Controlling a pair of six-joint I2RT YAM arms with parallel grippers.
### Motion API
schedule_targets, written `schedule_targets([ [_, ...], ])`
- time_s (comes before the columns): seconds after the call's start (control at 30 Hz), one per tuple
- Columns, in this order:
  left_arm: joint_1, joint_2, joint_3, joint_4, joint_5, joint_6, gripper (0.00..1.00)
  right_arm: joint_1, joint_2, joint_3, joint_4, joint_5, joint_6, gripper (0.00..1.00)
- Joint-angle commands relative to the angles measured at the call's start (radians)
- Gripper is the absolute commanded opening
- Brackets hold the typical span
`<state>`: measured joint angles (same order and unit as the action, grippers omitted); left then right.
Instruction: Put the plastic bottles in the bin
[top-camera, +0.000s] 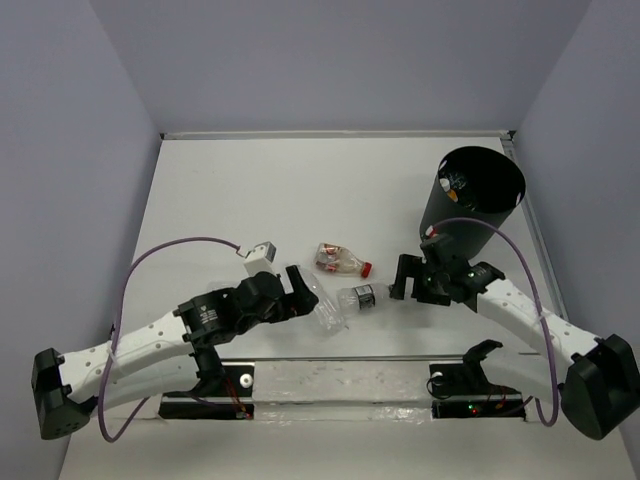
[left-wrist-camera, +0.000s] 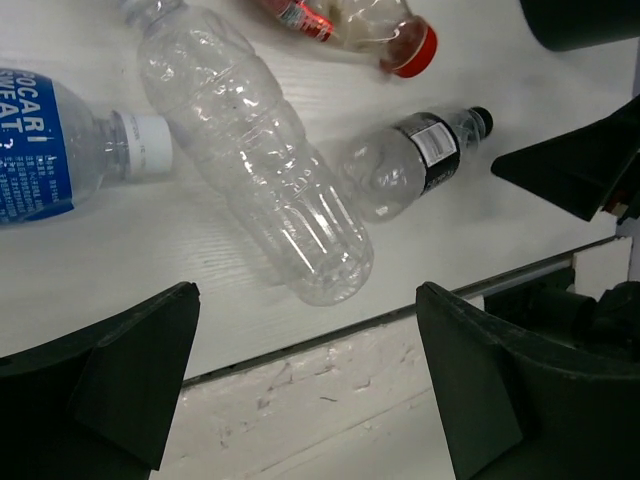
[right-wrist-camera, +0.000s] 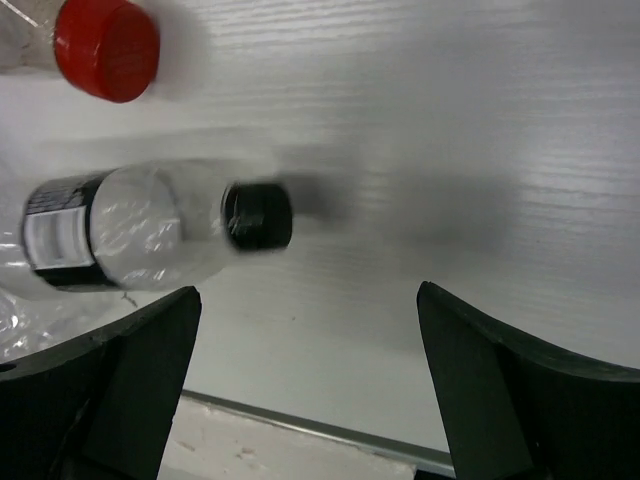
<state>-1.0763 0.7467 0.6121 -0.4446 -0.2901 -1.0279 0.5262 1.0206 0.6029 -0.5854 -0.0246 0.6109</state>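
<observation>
Nearest to us, at the lower left of the top view, the left gripper (left-wrist-camera: 305, 300) has its fingers spread wide with nothing between them. In its wrist view it hangs over the near edge of the table (top-camera: 250, 180).

Just beyond its fingertips the unlabelled bottle (left-wrist-camera: 260, 170) lies on its side, base towards that edge and running up to the upper left of the frame. The blue-label bottle (left-wrist-camera: 50, 150) lies at the left of the frame, its white cap just beside the clear bottle's flank. On the other side lies the dark-label bottle (left-wrist-camera: 410, 160), its black cap pointing right.

The right gripper (right-wrist-camera: 310, 290) is also spread and holds nothing. In its wrist view the black cap sits a little above the gap, left of centre. We cannot tell from the top view whether it touches that bottle.

Farther back, the red-capped bottle (left-wrist-camera: 370, 25) lies on its side, apart from both grippers.

Farthest, at the upper right of the top view, the bin (top-camera: 470, 215) stands open-mouthed behind the right gripper. Something pale and orange shows inside its rim.
</observation>
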Motion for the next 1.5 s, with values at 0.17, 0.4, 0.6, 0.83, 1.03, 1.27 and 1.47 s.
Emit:
schedule_targets([
  [0.17, 0.001, 0.129, -0.049, 0.103, 0.000, -0.052, 0.99, 0.061, 0.131, 0.034, 0.111, 0.146, -0.002, 0.95],
  [0.4, -0.001, 0.189, -0.054, 0.147, -0.038, -0.080, 0.99, 0.095, -0.041, -0.018, 0.193, 0.074, 0.027, 0.95],
  [0.6, -0.001, 0.261, -0.051, 0.156, -0.083, -0.086, 0.99, 0.125, -0.015, 0.027, 0.205, -0.087, -0.091, 0.95],
  [0.83, -0.002, 0.325, -0.038, 0.162, -0.109, -0.095, 0.99, 0.270, 0.116, 0.095, 0.297, -0.049, -0.074, 0.98],
  [1.03, -0.005, 0.387, -0.028, 0.185, -0.081, -0.089, 0.99, 0.299, 0.206, 0.225, 0.259, 0.074, -0.163, 0.93],
  [1.27, -0.005, 0.402, -0.055, 0.193, -0.089, -0.095, 0.88, 0.308, 0.294, 0.295, 0.231, 0.003, -0.142, 0.93],
  [1.47, -0.007, 0.401, -0.064, 0.192, -0.073, -0.089, 0.76, 0.403, 0.340, 0.247, 0.366, 0.059, 0.028, 0.98],
])
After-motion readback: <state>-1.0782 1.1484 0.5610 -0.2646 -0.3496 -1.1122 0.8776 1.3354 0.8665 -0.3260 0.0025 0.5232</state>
